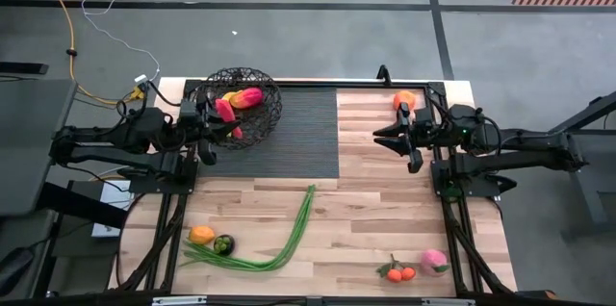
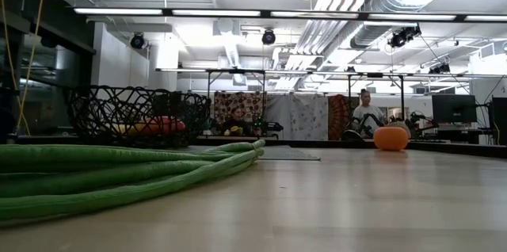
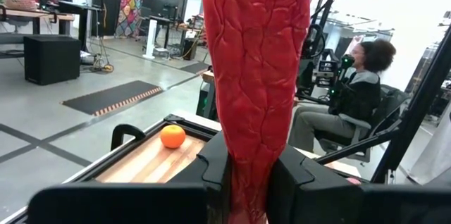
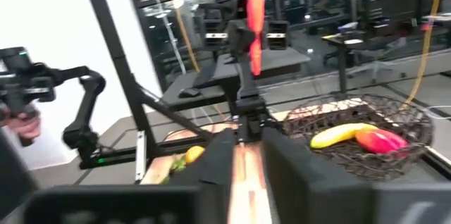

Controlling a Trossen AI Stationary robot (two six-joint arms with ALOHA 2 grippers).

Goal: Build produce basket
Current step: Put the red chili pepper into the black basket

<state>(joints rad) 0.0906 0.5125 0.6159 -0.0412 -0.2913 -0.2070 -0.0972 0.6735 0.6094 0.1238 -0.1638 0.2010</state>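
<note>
I count one wire basket on my surface, with one banana and one red-pink fruit in it. My left fingers grip one red pepper. One orange sits at the far right. Near left: one yellow-orange fruit, one dark green fruit, one bunch of long green stalks. Near right: two small oranges and one pink fruit.

Long green stalks sprawl across the wooden table right up front, curling away toward the back. Behind them on the left sits the black wire basket with something red and yellow inside, and an orange sits far off to the right. Two people sit way back in the room.
</note>
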